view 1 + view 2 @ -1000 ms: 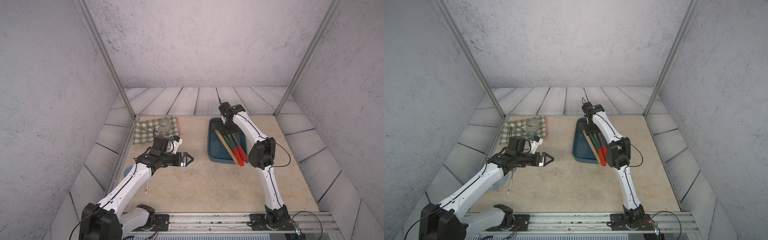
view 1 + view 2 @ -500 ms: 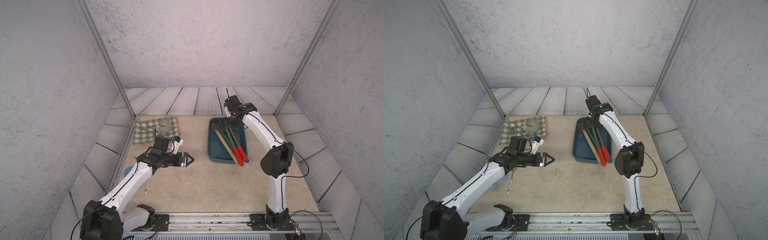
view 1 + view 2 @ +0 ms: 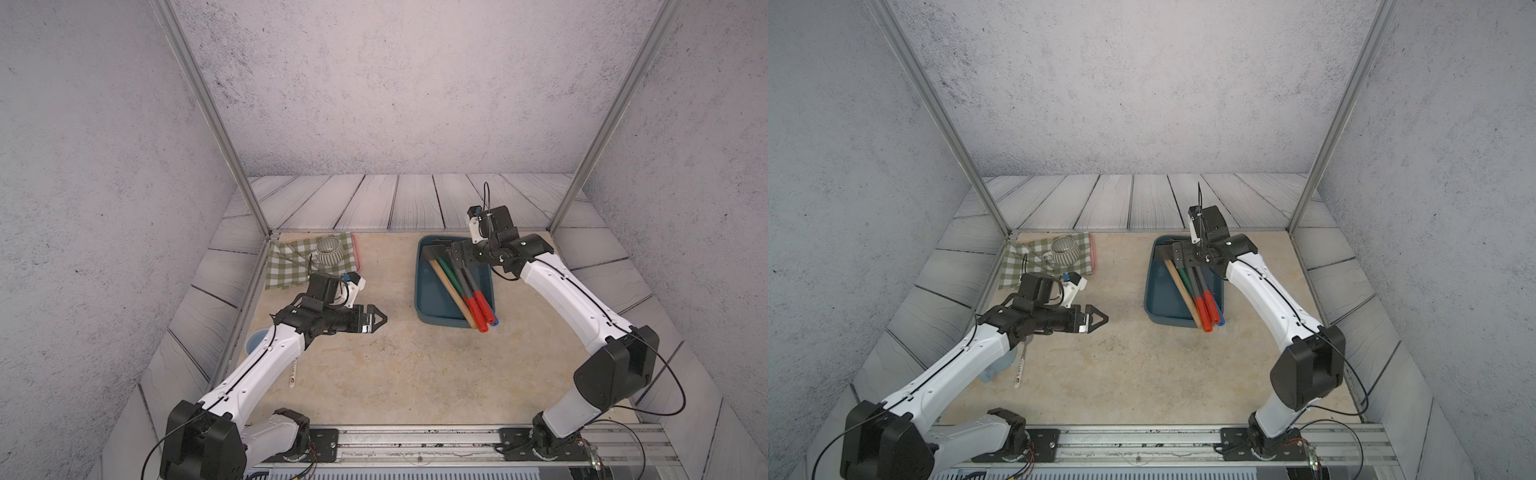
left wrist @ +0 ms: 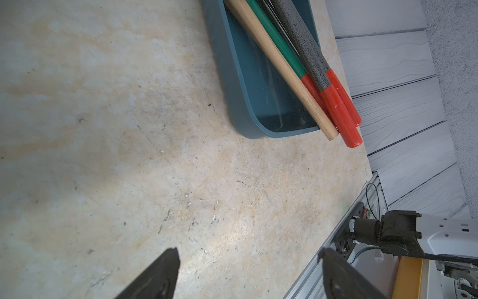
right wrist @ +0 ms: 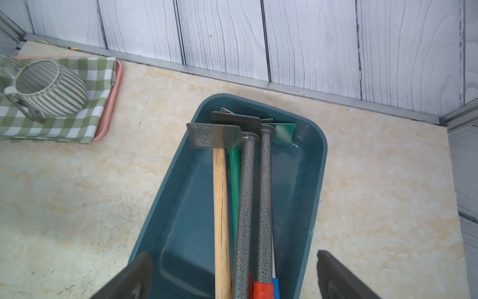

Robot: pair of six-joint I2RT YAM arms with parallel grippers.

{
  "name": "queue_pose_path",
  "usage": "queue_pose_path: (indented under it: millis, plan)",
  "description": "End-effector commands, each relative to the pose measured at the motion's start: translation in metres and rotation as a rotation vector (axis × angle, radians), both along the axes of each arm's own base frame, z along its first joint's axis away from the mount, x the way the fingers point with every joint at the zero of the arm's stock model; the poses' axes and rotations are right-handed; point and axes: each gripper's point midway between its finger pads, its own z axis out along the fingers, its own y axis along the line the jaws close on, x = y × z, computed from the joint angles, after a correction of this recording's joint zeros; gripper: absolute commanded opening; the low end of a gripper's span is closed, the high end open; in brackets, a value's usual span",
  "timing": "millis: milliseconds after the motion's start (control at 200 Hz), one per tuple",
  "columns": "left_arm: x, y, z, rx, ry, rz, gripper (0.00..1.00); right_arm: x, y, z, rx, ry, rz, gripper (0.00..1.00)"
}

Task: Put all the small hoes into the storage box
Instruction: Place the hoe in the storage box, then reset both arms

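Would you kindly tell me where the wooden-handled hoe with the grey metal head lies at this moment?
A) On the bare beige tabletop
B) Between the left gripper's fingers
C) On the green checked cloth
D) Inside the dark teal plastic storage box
D: the wooden-handled hoe lies along the inside of the dark teal plastic storage box, beside the other tool handles.

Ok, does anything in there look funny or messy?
A little. The hoe handles are too long for the storage box. Their red, blue and wooden ends poke out over its near rim instead of lying fully inside. Nothing looks spilled or broken.
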Motion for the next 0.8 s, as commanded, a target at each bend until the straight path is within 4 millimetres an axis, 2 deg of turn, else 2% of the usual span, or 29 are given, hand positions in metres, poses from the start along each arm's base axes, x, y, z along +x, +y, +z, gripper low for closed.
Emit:
queue_pose_path:
  millis: [0, 210, 315, 440, 460, 480, 636, 726, 796]
  plan:
    - [0.0, 0.002, -0.001, 0.031, -0.023, -0.003, 0.88, 0.0, -0.004, 0.01, -0.004, -0.074, -0.008, 0.99]
    - [-0.001, 0.007, -0.004, 0.109, -0.047, -0.007, 0.88, -0.017, -0.028, 0.018, -0.048, -0.205, -0.042, 0.99]
    - [0.002, 0.013, 0.002, 0.147, -0.091, 0.003, 0.88, -0.027, -0.043, 0.017, -0.072, -0.276, -0.073, 0.99]
    - [0.01, 0.026, 0.015, 0.211, -0.173, 0.047, 0.89, -0.039, -0.06, 0.005, -0.121, -0.278, -0.115, 0.99]
    - [0.01, 0.028, 0.015, 0.225, -0.182, 0.052, 0.97, -0.041, -0.063, 0.002, -0.126, -0.275, -0.122, 0.99]
    - [0.012, 0.03, 0.017, 0.238, -0.193, 0.058, 1.0, -0.042, -0.066, -0.001, -0.134, -0.269, -0.13, 0.99]
    - [0.024, 0.05, 0.027, 0.338, -0.278, 0.13, 0.99, -0.058, -0.08, -0.024, -0.162, -0.258, -0.152, 0.99]
    - [0.032, 0.068, 0.035, 0.405, -0.331, 0.217, 0.99, -0.07, -0.091, -0.036, -0.184, -0.292, -0.164, 0.99]
    - [0.038, 0.08, 0.039, 0.447, -0.378, 0.267, 0.99, -0.078, -0.103, -0.038, -0.206, -0.331, -0.2, 0.99]
